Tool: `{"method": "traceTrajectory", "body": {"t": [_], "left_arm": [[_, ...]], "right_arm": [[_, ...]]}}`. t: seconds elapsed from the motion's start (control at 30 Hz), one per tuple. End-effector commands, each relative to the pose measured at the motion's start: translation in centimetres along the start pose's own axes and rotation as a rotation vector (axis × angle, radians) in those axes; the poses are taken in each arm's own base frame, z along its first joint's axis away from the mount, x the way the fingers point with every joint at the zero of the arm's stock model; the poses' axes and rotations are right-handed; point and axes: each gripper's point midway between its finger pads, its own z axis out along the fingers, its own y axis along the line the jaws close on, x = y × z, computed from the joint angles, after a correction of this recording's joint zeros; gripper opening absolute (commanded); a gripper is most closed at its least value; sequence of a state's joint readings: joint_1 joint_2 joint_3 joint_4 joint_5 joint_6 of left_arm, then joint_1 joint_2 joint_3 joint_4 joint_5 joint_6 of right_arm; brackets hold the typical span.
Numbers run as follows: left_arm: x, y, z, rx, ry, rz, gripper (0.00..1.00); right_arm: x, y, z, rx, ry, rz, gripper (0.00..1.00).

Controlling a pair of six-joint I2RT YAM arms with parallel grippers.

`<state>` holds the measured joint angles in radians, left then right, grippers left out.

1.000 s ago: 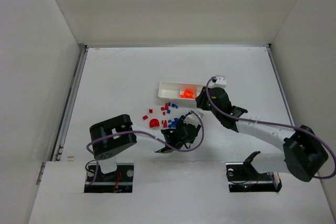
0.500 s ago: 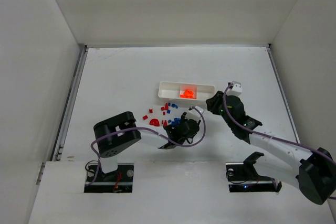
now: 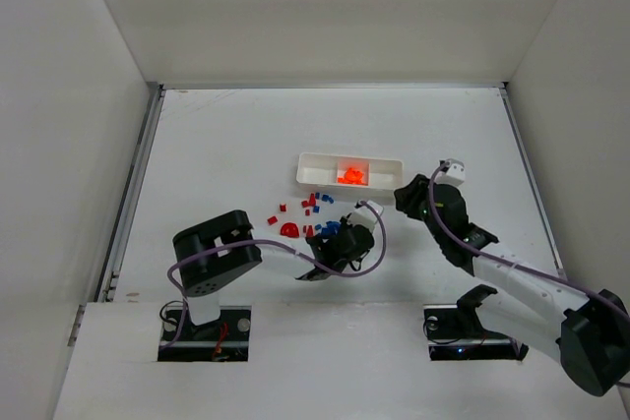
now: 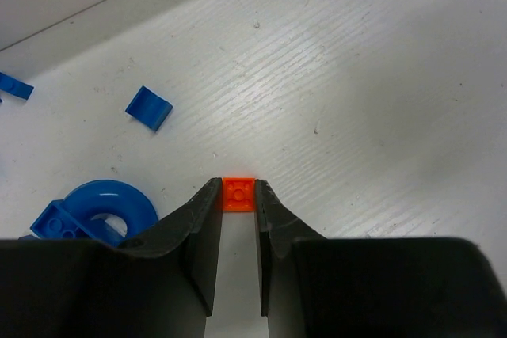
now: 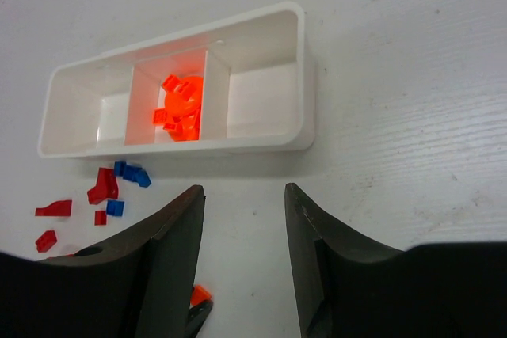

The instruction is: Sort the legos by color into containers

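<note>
While the table (image 3: pixel 226 145) carries a long white tray (image 5: pixel 269 17) whose middle compartment alone holds orange pieces (image 5: pixel 181 104), the right gripper (image 5: pixel 242 189) hangs near it, fingers wide apart and empty. The left gripper (image 4: pixel 238 191), fingers nearly together, pinches an orange brick (image 4: pixel 238 195) by opposite side faces at the very tips, beside loose blue pieces (image 4: pixel 148 107). Light, rigid and slick, the brick would likely twist out; its flat sides suit gripping best.

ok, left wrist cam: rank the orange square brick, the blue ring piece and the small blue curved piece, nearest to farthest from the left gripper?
1. the small orange square brick, pinched between the left gripper fingertips
2. the blue ring-shaped piece, low on the left, beside the finger
3. the small blue curved piece, farther ahead, upper left
</note>
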<state>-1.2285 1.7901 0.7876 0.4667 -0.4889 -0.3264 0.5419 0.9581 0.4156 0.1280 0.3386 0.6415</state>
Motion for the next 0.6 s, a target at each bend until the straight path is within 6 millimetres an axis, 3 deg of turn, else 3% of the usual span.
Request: {"method": "traceTrajectory", "body": {"t": [0.0, 0.2, 0.33, 0.47, 0.57], "left_arm": [[-2.1, -0.4, -1.4, 0.027, -0.038, -0.025, 0.16], [-5.8, -0.3, -2.8, 0.046, -0.110, -0.077, 0.16], [-9.1, 0.9, -3.2, 0.028, -0.159, -0.120, 0.17], [-13.3, 3.6, -2.2, -0.035, -0.231, -0.191, 0.17], [-15.2, 5.9, -0.3, -0.086, -0.252, -0.230, 0.17]], "right_arm": [[-0.8, 0.1, -0.2, -0.016, -0.038, 0.040, 0.51], [-0.3, -0.2, -0.1, -0.007, -0.026, 0.047, 0.51], [0.1, -0.4, 0.0, 0.000, -0.021, 0.046, 0.51], [0.6, -0.8, 0.1, 0.009, -0.012, 0.055, 0.51], [1.4, -0.8, -0.2, 0.004, 0.001, 0.066, 0.51]]}}
